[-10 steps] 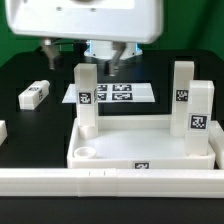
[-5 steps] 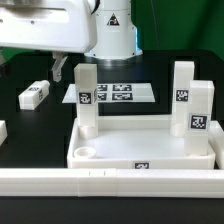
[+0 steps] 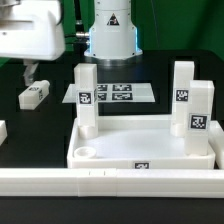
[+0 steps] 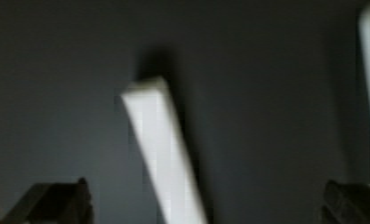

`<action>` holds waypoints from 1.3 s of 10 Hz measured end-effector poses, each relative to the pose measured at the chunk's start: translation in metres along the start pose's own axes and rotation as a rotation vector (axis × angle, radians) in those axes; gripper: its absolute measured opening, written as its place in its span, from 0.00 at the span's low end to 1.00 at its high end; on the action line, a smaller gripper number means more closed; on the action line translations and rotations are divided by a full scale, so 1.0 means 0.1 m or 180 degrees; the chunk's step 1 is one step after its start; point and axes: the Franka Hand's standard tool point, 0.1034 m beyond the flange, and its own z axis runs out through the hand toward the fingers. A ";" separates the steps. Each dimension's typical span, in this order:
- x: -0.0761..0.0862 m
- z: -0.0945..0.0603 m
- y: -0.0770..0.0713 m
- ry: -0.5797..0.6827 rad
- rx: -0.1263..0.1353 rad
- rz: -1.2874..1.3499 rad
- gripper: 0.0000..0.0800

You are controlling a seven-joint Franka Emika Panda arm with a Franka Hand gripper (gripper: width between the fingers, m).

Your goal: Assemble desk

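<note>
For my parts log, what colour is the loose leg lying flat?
White loose leg with black-and-white tag, exterior view.

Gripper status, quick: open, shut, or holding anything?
Gripper: open, holding nothing; it hovers to the left of the loose leg on the table.

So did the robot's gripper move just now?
Yes. The gripper slid toward the exterior view's left, away from above the marker board, and now hangs to the left of the loose leg.
</note>
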 end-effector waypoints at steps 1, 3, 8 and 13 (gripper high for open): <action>-0.05 0.05 0.08 0.0028 -0.0014 0.0030 0.81; -0.06 0.07 0.05 0.0076 -0.0043 0.0006 0.81; -0.47 0.32 0.17 -0.0027 -0.0047 0.0204 0.81; -0.74 0.45 0.15 -0.0248 0.0015 0.0281 0.81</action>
